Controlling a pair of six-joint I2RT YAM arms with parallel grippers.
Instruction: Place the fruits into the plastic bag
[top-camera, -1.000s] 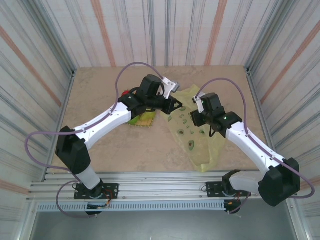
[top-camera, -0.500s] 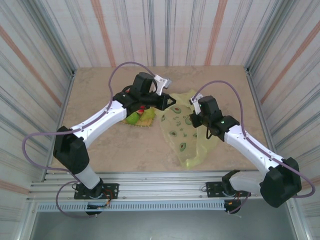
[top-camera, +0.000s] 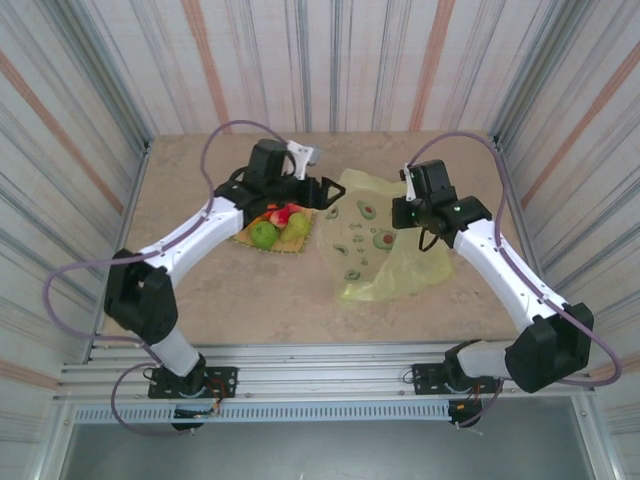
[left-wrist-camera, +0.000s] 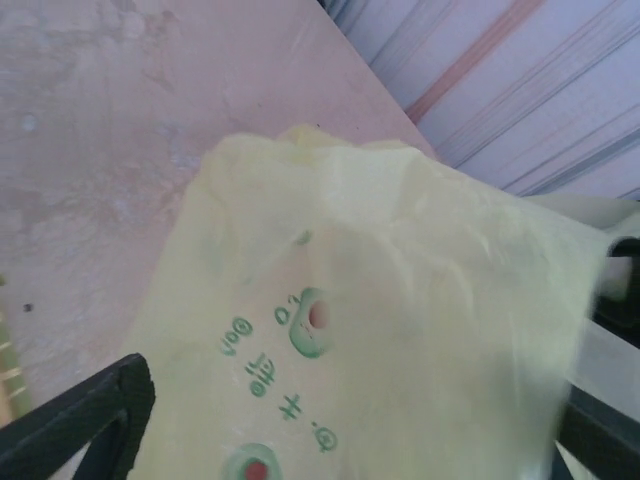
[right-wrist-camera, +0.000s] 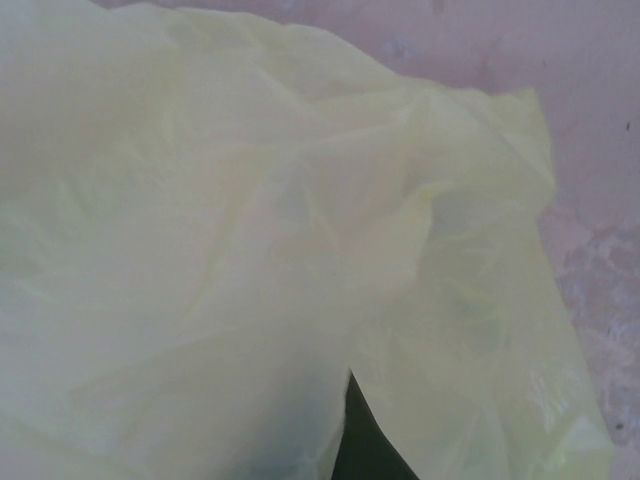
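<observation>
Fruits (top-camera: 278, 225) heaped on woven mat (top-camera: 287, 250), none bagged yet: two green toward the arm bases, red ones behind. They lie just under the left gripper (top-camera: 326, 193), on its base side, so the left arm is plainly the nearer one. Its fingers (left-wrist-camera: 90, 420) stand spread wide in the wrist view, nothing pinched. Printed film of the plastic bag (top-camera: 385, 250) lies straight ahead of them. The bag sits right of the left gripper, beside the mat, its long axis running from its raised top edge down toward the near edge of the table (top-camera: 200, 290). Right gripper (top-camera: 398, 212) is pressed together, by my reading pinching that top edge and holding it up. Next move likely needs the left gripper to reach left and down for a fruit, then carry it right. Whether the bag mouth gapes, cannot tell.
</observation>
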